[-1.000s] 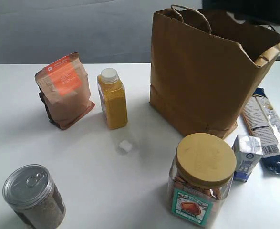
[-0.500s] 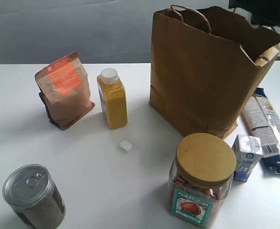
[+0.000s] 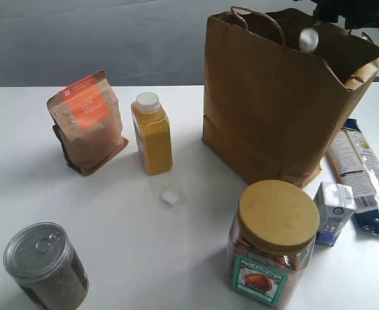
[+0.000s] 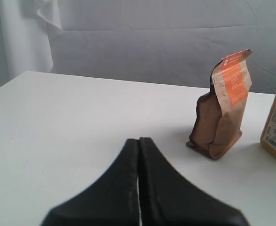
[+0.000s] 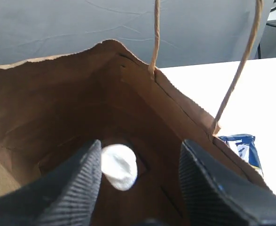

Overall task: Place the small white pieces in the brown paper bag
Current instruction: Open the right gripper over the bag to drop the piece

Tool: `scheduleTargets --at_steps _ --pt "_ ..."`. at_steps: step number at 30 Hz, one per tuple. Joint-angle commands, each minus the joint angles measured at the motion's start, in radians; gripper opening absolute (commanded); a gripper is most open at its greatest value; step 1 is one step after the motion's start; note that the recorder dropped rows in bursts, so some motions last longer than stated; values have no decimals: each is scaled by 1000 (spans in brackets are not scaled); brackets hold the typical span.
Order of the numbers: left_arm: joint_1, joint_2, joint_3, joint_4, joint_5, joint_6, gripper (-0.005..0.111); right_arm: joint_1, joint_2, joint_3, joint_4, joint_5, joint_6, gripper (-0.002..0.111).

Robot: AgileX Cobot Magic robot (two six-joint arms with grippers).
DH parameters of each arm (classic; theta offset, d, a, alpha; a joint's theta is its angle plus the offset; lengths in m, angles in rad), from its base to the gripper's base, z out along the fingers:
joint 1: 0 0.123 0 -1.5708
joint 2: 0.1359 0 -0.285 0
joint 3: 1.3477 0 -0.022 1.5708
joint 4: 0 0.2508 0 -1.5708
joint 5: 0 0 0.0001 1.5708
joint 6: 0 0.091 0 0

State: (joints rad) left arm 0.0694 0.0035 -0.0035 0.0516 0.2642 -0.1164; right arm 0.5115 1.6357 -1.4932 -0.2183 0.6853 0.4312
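Observation:
The brown paper bag stands open at the back right of the table. Above its mouth, at the exterior view's top edge, is my right gripper. In the right wrist view that gripper is open over the bag's inside. One small white piece sits close beside one finger, well apart from the other. That same small white piece shows just over the bag's rim. A second white piece lies on the table by the yellow bottle. My left gripper is shut and holds nothing.
A brown pouch with an orange label and a yellow bottle stand left of the bag. A wooden-lidded jar and a small white-and-blue carton are in front. A metal can is front left, and a foil packet lies right.
A white piece has appeared over the bag's mouth under the right gripper, where none showed before. The piece on the table and the left gripper have stayed put.

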Motion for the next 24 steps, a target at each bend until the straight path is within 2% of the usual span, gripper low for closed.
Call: scheduleTargets --at_steps 1,4,10,16,24 --pt "-4 -3 4 -8 -5 -4 0 -3 -2 -7 5 35 -9 49" --pt "-4 -3 4 -8 -5 -4 0 -3 -13 -7 5 67 -9 44" --pt "-4 -3 4 -8 -5 -4 0 -1 -112 -7 5 134 -45 0" --pt "-4 -3 4 -8 -5 -4 0 53 -248 23 53 223 -140 0" --pt "-4 -3 4 -8 -5 -4 0 297 -400 185 178 266 -178 0"
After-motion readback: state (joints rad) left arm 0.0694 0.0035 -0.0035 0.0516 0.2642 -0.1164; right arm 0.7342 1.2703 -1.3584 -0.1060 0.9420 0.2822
